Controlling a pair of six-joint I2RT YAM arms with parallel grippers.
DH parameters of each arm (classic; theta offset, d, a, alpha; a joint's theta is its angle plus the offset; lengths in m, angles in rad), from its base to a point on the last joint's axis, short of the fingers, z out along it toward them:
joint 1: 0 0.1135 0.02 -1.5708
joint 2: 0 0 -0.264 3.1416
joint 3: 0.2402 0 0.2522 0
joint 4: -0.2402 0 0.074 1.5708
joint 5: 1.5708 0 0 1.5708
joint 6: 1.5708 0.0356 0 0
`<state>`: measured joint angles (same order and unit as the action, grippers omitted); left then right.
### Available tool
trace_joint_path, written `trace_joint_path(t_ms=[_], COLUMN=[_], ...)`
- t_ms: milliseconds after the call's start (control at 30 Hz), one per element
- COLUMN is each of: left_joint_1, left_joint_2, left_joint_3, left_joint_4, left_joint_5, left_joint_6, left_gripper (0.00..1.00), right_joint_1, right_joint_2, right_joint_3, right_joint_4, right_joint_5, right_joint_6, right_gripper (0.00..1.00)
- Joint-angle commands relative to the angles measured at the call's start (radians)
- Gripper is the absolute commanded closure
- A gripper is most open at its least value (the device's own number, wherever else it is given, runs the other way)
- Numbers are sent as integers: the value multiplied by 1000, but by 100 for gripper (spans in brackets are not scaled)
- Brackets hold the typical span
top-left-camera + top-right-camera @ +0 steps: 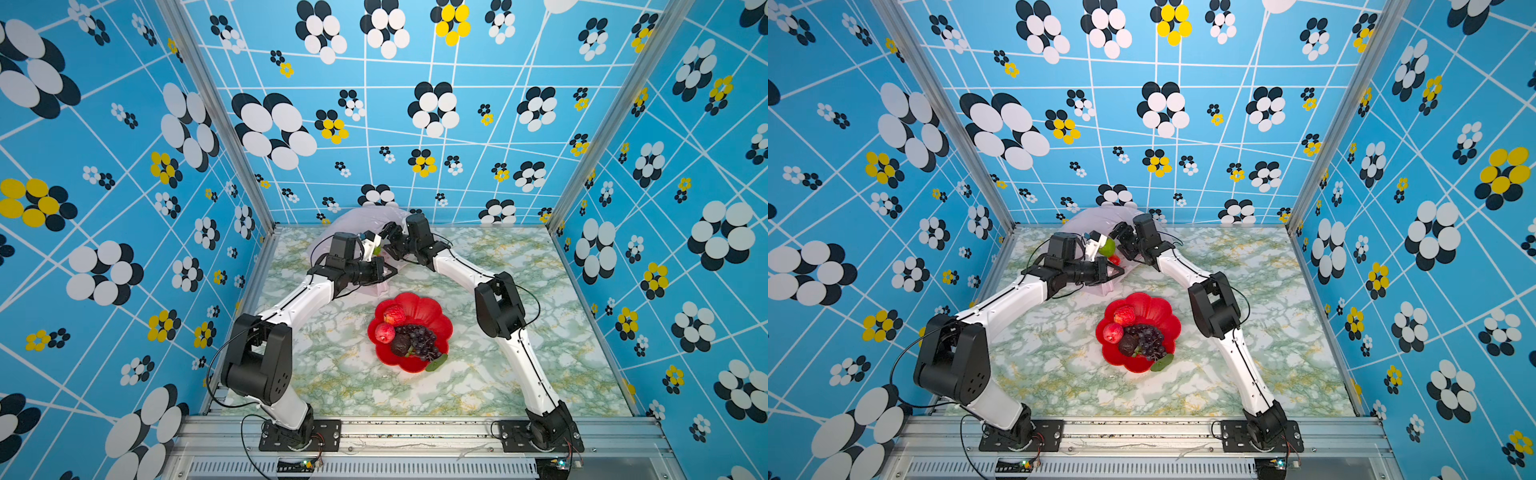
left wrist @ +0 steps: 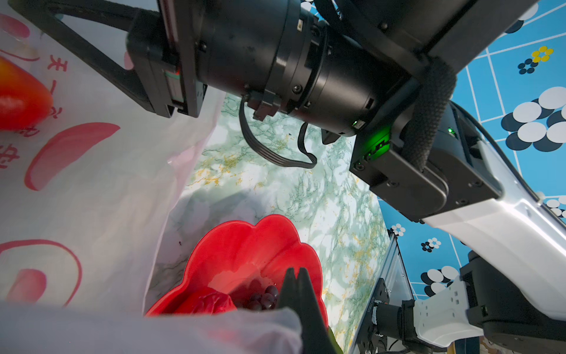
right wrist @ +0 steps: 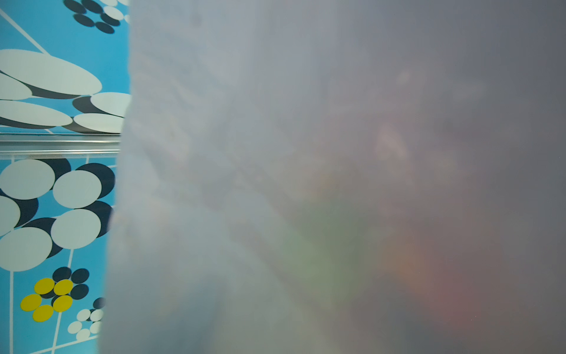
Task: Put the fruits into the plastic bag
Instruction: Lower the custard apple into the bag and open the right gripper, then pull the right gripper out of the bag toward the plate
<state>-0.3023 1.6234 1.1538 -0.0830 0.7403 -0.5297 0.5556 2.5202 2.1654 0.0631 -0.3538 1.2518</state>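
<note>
My left end effector [image 2: 296, 273] has its two black fingers pressed together, pinching the edge of the plastic bag [image 2: 92, 199]. A flap of that film hangs below it in both top views. Close beside it in the left wrist view stands the bag's wall with its red printed marks, and a red-orange fruit [image 2: 21, 95] lies against that wall at the picture's edge.

My right end effector [image 1: 1120, 239] reaches to the bag's mouth from the right, just beside my left wrist. Its jaws are apart. The top views show only its black back, and the right wrist view is almost filled by blurred bag film near the lens, with a green smear and a red-orange smear showing through. In a top view a green fruit [image 1: 1108, 248] sits right beside this end effector.

The bag itself rises behind both wrists as a pale, crinkled mound at the far side of the worktop [image 1: 478, 374], against the back wall.

Nearer my bases, apart from the bag, the red flower-shaped plate [image 1: 434, 305] sits flat mid-worktop. On it a red apple [image 1: 385, 332] touches a ridged red fruit [image 1: 394, 314]. A dark brown round fruit [image 1: 401, 345] lies just beside the apple, against the dark purple grape bunch [image 1: 422, 338], and a green leaf [image 1: 437, 363] overhangs the near rim.
</note>
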Motion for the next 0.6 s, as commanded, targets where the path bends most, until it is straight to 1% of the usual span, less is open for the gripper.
trace_joint_path(t_ms=[0, 167, 300, 367, 567], left_joint_1=[-6, -5, -6, -6, -5], left_joint_2=[-6, -8, -9, -10, -7], left_joint_3=[23, 17, 17, 16, 12], left_joint_4=[-9, -9, -5, -3, -3], left_joint_5=[-5, -14, -15, -16, -26], left_joint_6=[23, 28, 26, 25, 27], left_gripper=[100, 100, 100, 100, 100], right_joint_1=[-5, -6, -4, -5, -7], right_joint_2=[-58, -133, -257, -321, -508], right_joint_3=[-7, -78, -213, -277, -411], right_joint_4=[-20, -25, -6, -11, -108], right_joint_5=[-19, -28, -28, -24, 1], right_joint_6=[-36, -63, -107, -146, -307], right_gripper=[17, 17, 17, 17, 17])
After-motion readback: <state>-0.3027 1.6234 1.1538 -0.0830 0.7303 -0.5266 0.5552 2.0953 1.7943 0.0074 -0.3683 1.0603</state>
